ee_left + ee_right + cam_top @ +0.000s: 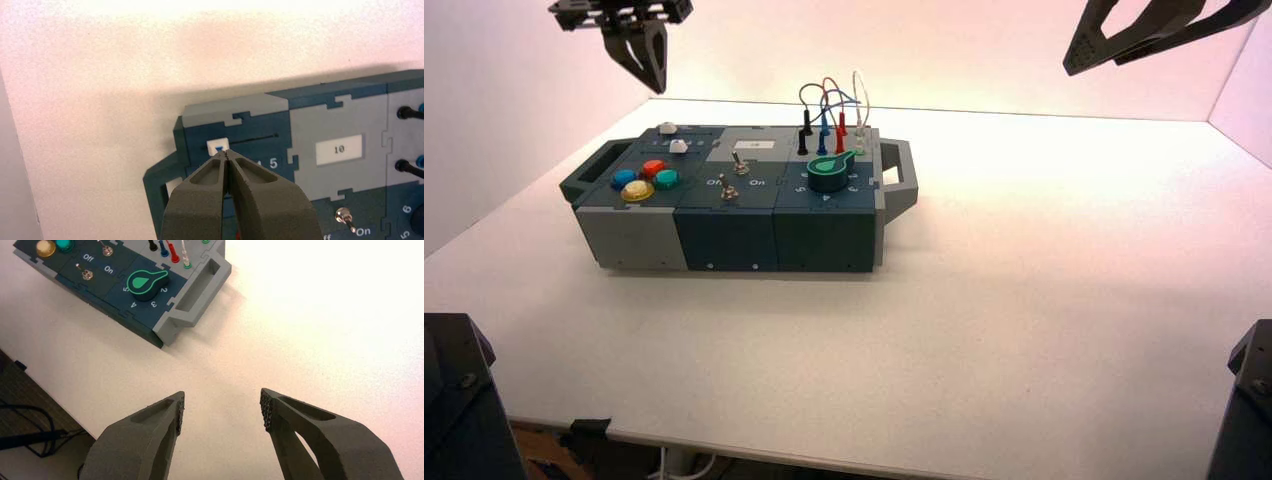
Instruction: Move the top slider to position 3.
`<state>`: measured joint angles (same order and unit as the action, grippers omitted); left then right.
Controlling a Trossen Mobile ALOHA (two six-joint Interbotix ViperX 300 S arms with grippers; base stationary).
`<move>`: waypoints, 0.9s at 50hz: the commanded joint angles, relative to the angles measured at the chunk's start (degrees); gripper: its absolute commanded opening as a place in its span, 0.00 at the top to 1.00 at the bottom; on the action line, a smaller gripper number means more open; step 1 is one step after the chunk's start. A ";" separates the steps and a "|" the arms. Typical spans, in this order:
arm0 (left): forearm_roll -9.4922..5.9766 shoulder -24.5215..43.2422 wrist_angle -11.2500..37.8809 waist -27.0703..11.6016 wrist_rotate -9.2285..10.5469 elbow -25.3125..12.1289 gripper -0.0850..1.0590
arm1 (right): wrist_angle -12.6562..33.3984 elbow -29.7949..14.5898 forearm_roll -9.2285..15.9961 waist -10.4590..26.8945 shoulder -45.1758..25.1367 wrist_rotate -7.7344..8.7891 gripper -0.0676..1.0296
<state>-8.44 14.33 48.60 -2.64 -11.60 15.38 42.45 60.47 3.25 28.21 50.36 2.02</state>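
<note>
The box (734, 205) sits left of centre on the table (1024, 300). The left gripper (646, 50) hangs above its far left corner with jaws pressed shut, empty. The right gripper (222, 412) waits high at the right, jaws wide apart and empty. The top slider (218, 148) rests at its track's left end. The approach is in hand, I judge; next, descend and nudge it right.

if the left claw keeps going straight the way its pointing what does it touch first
Most likely the top slider: the shut left claw points at that white knob at the end of its track on the box, tips just short of it. How much gap remains is unclear; in the high view it hangs well above.
</note>
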 commanded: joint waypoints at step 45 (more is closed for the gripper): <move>3.08 3.96 -0.70 1.76 -0.44 0.70 0.95 | -0.62 -0.88 0.09 -0.09 -0.18 -0.18 0.23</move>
<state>-5.45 19.42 48.60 -0.18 -11.87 16.70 42.36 60.47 3.25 28.21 50.36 2.02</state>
